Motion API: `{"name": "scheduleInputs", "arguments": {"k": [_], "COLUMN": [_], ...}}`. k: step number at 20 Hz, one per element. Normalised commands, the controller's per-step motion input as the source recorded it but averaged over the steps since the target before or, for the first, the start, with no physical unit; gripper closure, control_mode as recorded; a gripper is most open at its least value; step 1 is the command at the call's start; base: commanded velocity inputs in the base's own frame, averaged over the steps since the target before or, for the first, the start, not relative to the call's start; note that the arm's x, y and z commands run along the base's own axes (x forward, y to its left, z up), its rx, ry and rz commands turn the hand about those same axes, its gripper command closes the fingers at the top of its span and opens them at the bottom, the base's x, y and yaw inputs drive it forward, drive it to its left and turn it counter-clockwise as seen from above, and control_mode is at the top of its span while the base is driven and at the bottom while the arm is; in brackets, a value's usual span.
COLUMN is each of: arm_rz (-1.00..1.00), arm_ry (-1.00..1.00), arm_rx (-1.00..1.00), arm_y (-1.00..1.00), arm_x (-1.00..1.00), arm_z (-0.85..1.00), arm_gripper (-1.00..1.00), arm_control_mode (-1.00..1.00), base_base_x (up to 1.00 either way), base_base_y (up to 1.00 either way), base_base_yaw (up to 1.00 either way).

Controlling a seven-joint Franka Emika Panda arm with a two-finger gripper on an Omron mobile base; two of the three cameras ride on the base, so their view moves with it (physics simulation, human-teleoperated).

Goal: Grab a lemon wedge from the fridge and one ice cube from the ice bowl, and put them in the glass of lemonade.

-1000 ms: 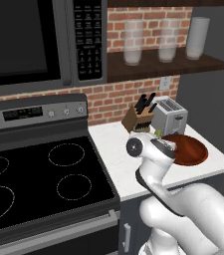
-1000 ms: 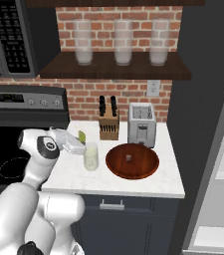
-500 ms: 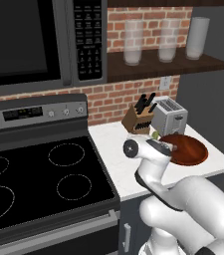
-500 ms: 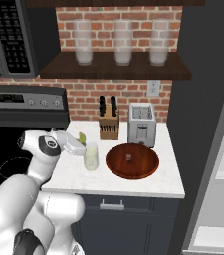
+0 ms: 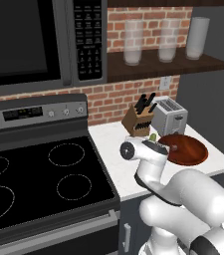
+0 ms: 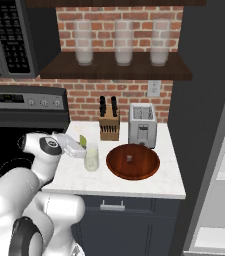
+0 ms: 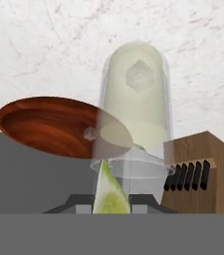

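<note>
Clamping the lemon wedge [image 7: 110, 193] upright, pointed tip toward the glass of lemonade [image 7: 136, 117], pincer [image 7: 111, 205] fingertips mostly cut off beneath the wedge's rind.

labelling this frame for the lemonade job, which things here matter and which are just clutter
Job things:
small yellow-green lemon wedge in the pincer
short clear glass of pale lemonade
wide reddish-brown ice bowl

Just lying about:
wooden knife block
silver toaster
three frosted glasses on the shelf
black stovetop
</note>
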Motion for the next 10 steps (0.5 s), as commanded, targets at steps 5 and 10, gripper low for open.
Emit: {"name": "scheduleInputs", "arguments": {"k": [5, 10], "arm_rz": [0.0, 0.0], "arm_ry": [-0.03, -0.01], "arm_rx": [-0.01, 0.0], "arm_y": [0.0, 0.0], "arm_x": [0.1, 0.11], "arm_z": [-0.16, -0.05], "arm_gripper": [1.0, 1.0], "arm_control_mode": [-1.0, -1.0], "base_base_x": [0.0, 0.0], "base_base_y": [0.0, 0.0], "base_base_yaw": [0.0, 0.0]}}
